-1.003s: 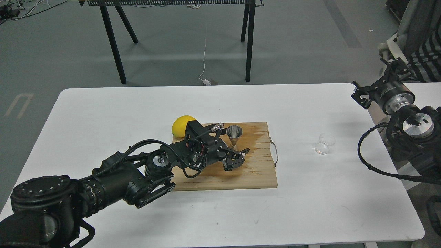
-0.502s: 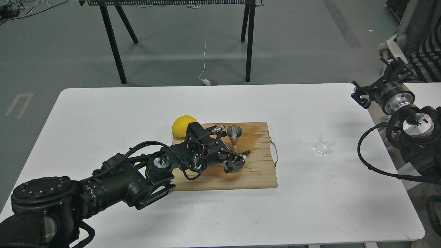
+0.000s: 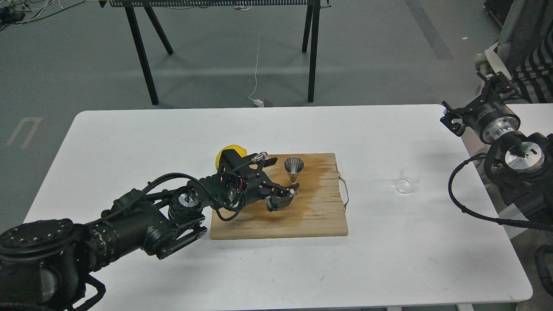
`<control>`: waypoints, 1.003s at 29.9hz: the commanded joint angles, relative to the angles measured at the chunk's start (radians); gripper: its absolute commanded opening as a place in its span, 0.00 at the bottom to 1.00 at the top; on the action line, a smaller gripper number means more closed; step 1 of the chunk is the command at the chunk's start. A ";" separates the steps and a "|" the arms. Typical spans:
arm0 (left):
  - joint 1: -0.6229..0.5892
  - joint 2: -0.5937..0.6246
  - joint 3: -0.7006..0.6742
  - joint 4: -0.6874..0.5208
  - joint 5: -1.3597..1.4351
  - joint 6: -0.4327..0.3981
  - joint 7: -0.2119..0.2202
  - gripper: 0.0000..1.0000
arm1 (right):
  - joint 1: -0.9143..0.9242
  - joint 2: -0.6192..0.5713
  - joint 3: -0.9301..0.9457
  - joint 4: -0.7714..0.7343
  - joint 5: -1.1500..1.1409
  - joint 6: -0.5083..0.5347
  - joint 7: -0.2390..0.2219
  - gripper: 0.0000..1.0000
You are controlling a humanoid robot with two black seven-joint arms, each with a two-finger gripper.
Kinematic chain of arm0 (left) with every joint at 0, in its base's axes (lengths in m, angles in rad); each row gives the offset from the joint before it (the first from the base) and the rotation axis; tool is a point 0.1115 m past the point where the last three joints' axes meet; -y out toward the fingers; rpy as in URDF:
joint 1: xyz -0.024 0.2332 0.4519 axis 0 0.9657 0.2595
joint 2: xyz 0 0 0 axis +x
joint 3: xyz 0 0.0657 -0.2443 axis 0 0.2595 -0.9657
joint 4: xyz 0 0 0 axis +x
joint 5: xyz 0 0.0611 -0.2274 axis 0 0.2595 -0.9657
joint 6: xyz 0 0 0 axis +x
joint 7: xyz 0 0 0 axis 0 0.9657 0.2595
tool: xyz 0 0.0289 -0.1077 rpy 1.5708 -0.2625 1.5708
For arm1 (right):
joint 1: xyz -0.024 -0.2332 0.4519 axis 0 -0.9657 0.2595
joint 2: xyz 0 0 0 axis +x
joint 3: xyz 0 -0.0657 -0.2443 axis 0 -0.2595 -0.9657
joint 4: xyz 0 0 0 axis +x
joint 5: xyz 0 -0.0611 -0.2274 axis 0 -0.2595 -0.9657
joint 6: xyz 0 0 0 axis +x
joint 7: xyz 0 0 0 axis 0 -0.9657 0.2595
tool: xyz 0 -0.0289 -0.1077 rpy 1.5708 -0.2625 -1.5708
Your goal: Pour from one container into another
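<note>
The steel jigger (image 3: 293,169) stands upright on the wooden cutting board (image 3: 319,216), near its middle. My left gripper (image 3: 283,195) hovers low over the board just left of and in front of the jigger's base. It is open with nothing between its fingers, and its lower fingertip is close beside the base. The small clear glass cup (image 3: 406,180) is on the white table to the right of the board and seems to lie on its side. My right gripper (image 3: 497,86) is held up over the table's back right corner, far from the cup, and looks dark and small.
A yellow lemon (image 3: 227,154) sits at the board's back left corner, partly hidden behind my left wrist. The board has a metal handle (image 3: 344,190) on its right end and a wet stain. Black table legs (image 3: 142,56) stand on the floor behind.
My left arm has drawn back to the left, taking the open gripper from the right front of the jigger to the left of its base. Jigger, cup and right arm have not moved.
</note>
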 commanded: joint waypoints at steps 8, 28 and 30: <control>0.018 0.110 -0.002 -0.105 0.000 0.000 0.008 0.95 | 0.000 0.000 0.000 0.001 0.001 0.000 0.000 0.99; 0.034 0.504 -0.284 -0.260 -0.466 -0.002 -0.021 0.95 | 0.012 -0.002 0.003 0.017 0.002 0.025 0.007 0.99; 0.034 0.515 -0.312 -0.262 -0.614 -0.011 -0.020 0.95 | 0.012 0.000 0.002 0.015 0.001 0.026 0.007 0.99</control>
